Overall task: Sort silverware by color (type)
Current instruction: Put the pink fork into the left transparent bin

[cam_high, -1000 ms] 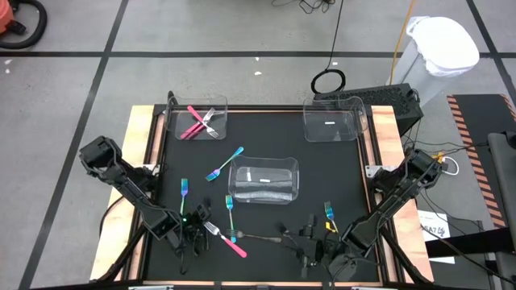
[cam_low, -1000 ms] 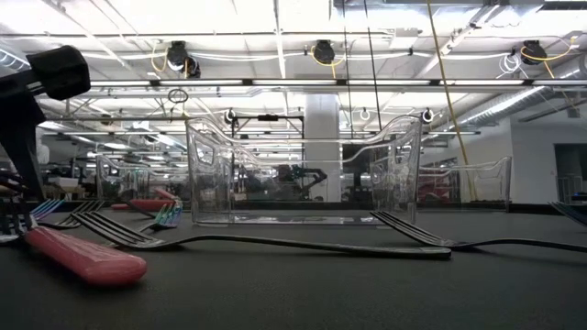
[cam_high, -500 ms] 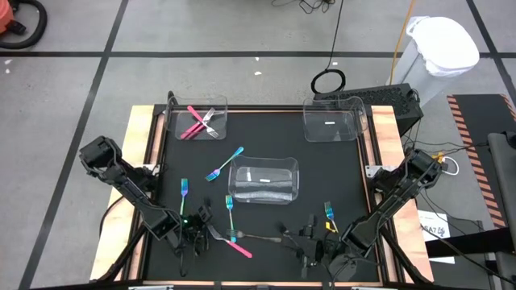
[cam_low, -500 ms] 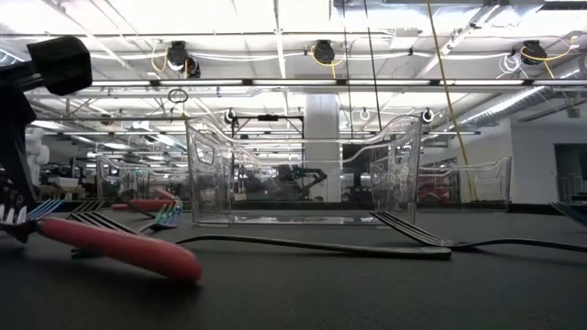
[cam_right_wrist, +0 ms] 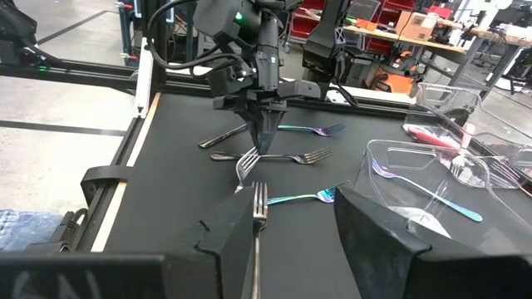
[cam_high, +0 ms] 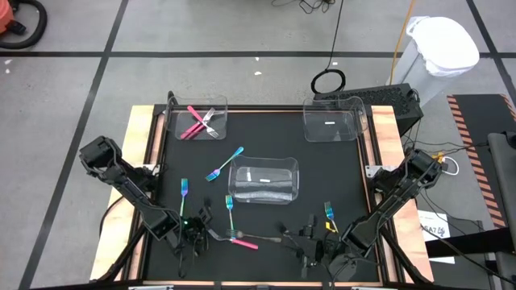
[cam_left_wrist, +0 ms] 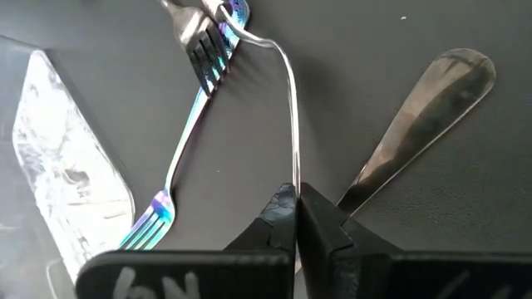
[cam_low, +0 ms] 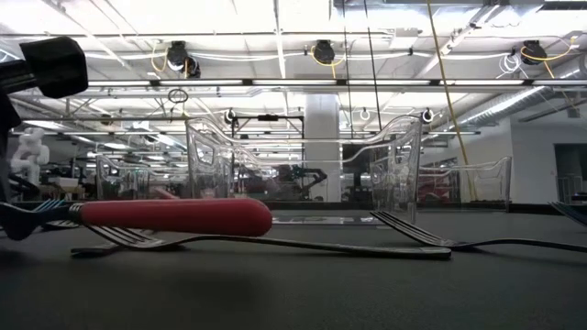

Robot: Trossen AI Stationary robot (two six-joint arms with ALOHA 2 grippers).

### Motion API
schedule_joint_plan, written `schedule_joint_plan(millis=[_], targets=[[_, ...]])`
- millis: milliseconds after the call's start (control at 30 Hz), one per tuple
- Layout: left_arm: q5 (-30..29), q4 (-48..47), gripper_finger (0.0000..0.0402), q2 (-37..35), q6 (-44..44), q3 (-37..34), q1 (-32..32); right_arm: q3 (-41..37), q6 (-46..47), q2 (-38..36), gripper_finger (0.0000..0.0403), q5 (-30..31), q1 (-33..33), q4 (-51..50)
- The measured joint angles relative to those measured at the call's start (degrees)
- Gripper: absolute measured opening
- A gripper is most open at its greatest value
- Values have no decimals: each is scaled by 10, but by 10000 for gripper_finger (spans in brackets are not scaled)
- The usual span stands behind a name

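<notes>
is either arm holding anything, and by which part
The left gripper is shut on the pink-handled fork, at its tines. The right gripper holds nothing.

Not much to read here. Some lettering sits on the dark plate (cam_left_wrist: 191,274) at the base of the left wrist camera's view: pale, upside-down marks, maybe two characters, too cut off to make out.

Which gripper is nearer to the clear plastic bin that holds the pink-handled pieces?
Left. The left gripper is directly below the clear plastic bin in the high view; the right gripper is across the table's near edge.
</notes>
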Motion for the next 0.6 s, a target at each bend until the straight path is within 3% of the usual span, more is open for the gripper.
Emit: schedule_joint_plan(millis=[167, 600], targets=[[-5, 0, 1, 0, 0, 0, 0, 0, 0, 0, 164, 0, 0, 0], [-97, -1, 0, 0, 37, 36, 0, 0, 0, 0, 164, 0, 0, 0]])
